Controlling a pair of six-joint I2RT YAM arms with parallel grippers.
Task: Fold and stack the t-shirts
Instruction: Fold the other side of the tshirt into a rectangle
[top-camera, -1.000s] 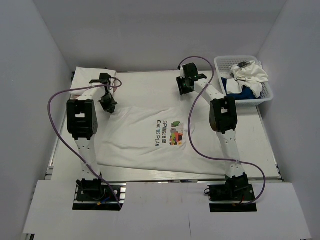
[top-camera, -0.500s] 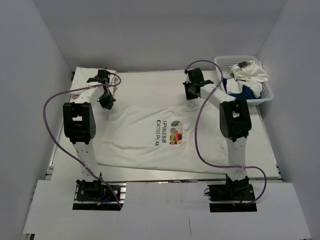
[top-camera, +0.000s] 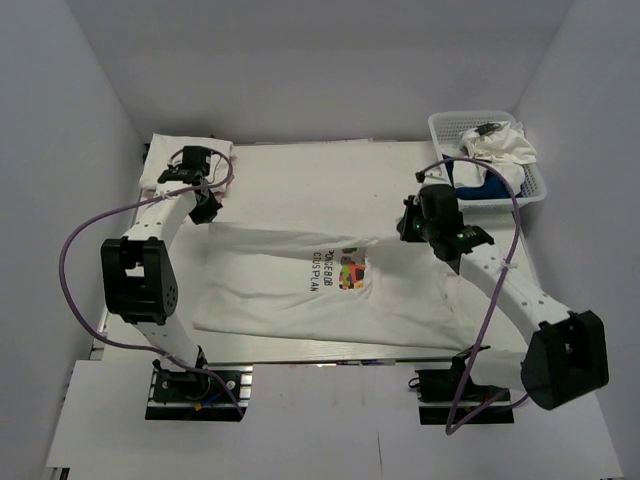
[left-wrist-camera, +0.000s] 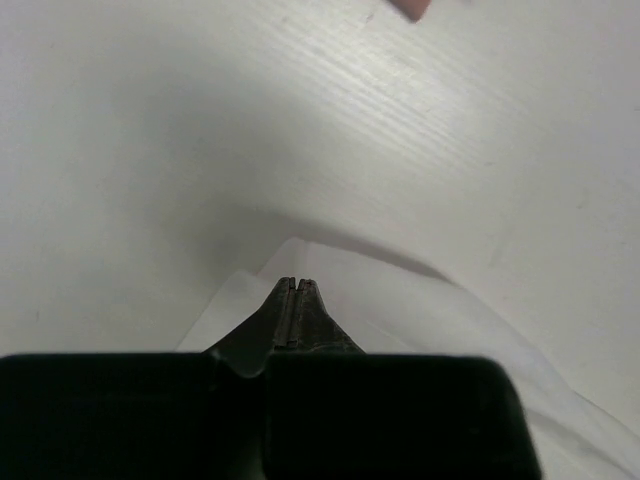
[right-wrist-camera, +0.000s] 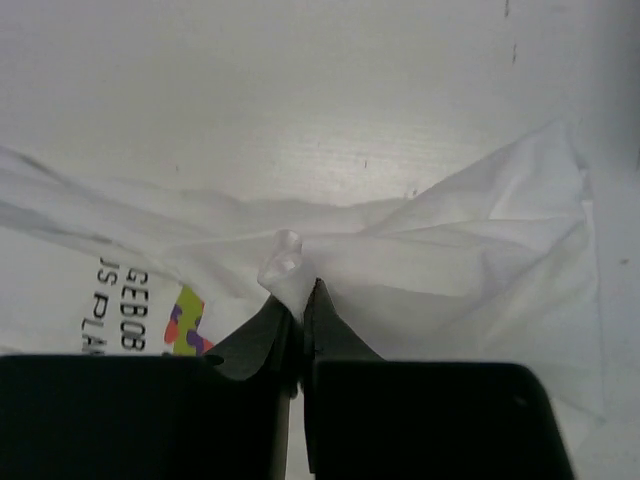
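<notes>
a white t-shirt (top-camera: 300, 300) with a colourful cartoon print (top-camera: 350, 272) and dark lettering lies across the middle of the white surface (top-camera: 300, 165). its near part is flat, and its far edge is lifted and drawn into a taut band between the two arms. the left hand (top-camera: 205, 207) is at the shirt's far left corner. in the left wrist view its fingers (left-wrist-camera: 285, 300) are pressed together, with the white cloth edge caught at their tips. the right hand (top-camera: 408, 228) is at the shirt's far right side, pinching a small bunched tuft of the cloth (right-wrist-camera: 283, 262) between its fingers, just beside the print. a white basket (top-camera: 535, 190) stands at the far right corner, well apart from the shirt, holding crumpled white cloth (top-camera: 500, 148) and blue cloth (top-camera: 470, 180).
</notes>
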